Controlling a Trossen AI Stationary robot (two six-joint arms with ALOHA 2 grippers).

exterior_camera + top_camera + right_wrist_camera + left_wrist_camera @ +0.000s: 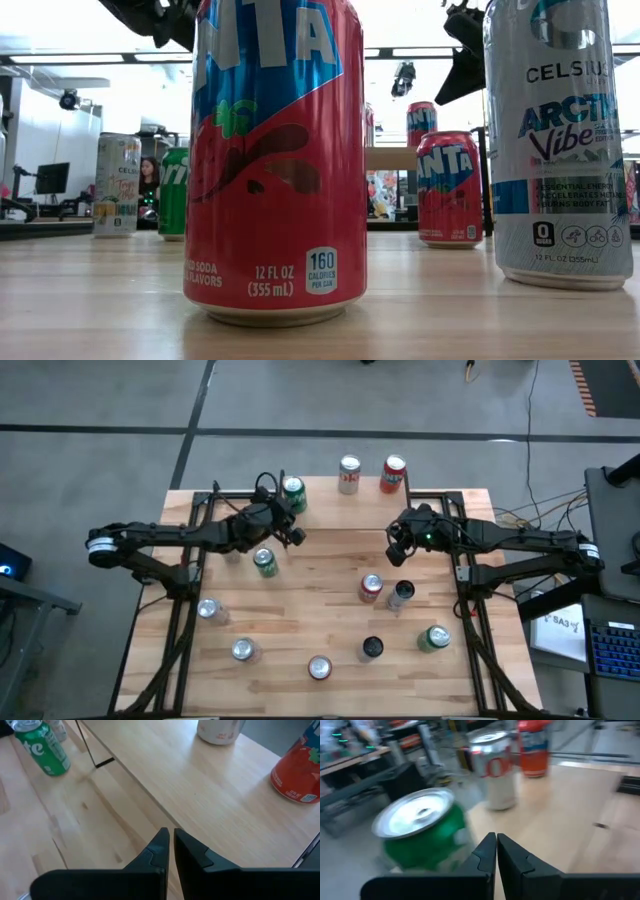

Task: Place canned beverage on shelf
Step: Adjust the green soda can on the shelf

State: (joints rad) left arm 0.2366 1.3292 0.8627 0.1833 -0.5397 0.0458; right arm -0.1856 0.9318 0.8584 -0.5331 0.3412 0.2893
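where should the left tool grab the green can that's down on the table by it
Grip the green can across its round side wall, about mid-height, tool level with one finger on each side. It stands upright with its flat lid up, so the sides are the only graspable faces. Probably best to come from the left arm's own side, keeping clear of the pale can that stands close there. The left tool, now shut, must open first.

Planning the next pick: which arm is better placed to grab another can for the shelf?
Probably left: the left gripper, shut and empty, sits close to a green can on the table. The right gripper, also shut, is farther from any can.
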